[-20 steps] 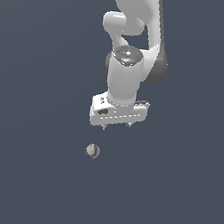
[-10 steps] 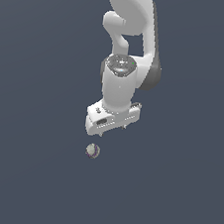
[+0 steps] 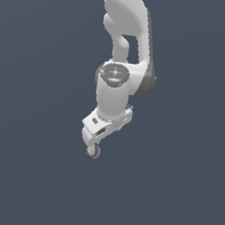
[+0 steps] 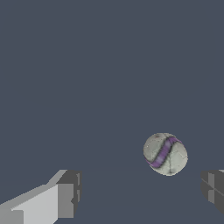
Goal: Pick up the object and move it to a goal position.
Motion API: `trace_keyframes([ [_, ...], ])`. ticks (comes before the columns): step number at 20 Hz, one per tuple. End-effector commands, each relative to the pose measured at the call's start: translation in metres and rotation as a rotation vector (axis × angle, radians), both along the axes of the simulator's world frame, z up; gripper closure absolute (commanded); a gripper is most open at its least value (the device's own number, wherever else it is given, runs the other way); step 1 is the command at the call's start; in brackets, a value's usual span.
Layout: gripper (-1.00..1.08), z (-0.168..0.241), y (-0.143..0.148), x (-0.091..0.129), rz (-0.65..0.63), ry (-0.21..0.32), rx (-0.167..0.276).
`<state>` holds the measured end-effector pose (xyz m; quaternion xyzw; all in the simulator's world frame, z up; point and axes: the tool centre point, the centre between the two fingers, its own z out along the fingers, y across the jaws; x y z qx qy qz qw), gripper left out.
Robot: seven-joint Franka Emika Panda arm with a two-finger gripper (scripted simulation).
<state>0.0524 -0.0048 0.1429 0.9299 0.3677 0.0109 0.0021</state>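
Observation:
The object [image 4: 165, 154] is a small pale grey-white ball with a purple stripe, lying on the dark grey floor. In the exterior view the object [image 3: 93, 152] peeks out just under the white hand. My gripper [image 3: 93, 147] hovers right over it and stands open. In the wrist view the two fingers [image 4: 65, 197] sit wide apart, and the ball lies between them, closer to one finger and touching neither.
The white arm [image 3: 124, 46] rises straight up from the hand to the top of the exterior view. A flat dark grey floor [image 3: 174, 193] fills everything around it.
The hand has swung down and toward the exterior view's left, turning about its axis, until it stands over the ball. The ball has stayed where it was.

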Motion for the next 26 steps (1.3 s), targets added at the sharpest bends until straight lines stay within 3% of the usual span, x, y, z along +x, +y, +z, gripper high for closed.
trace_keyframes([
  [1, -0.92, -0.004, -0.004, 0.003, 0.065, 0.002, -0.003],
  [26, -0.92, -0.047, -0.048, 0.028, 0.672, 0.018, -0.013],
])
